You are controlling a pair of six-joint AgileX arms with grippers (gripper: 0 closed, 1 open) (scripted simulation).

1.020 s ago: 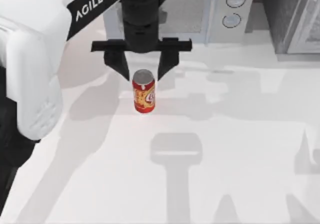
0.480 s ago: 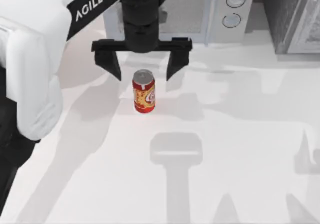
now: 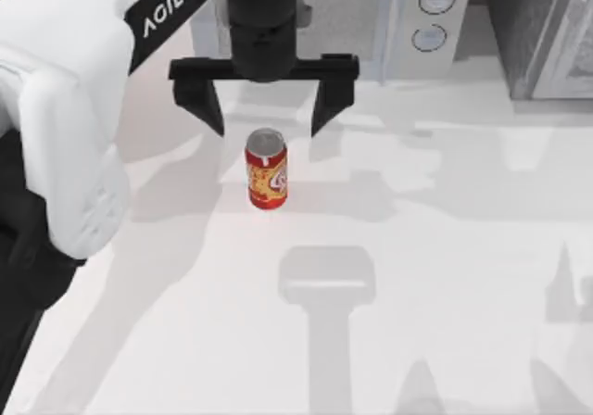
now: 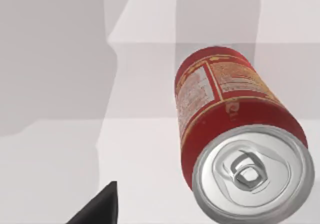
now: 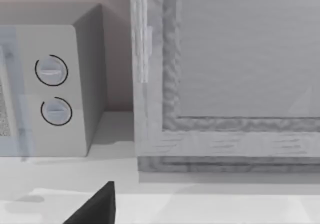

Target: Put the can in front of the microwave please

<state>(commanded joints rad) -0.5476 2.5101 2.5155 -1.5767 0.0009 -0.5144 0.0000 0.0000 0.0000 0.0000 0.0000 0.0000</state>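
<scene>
Fingers point(image 3: 210, 109) of left gripper point(image 3: 265, 120) spread wide, seemingly above upright can point(image 3: 266, 169), before microwave point(image 3: 435, 26).

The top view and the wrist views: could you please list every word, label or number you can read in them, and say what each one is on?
"AGILE": white letters on the black band of the left arm, followed by a red mark cut off by the top edge of the picture.
The can: a cream logo and a panel of small print, too blurred to read.
The microwave: two round dials, no readable marks.
The grey appliance beside it: no text.
</scene>
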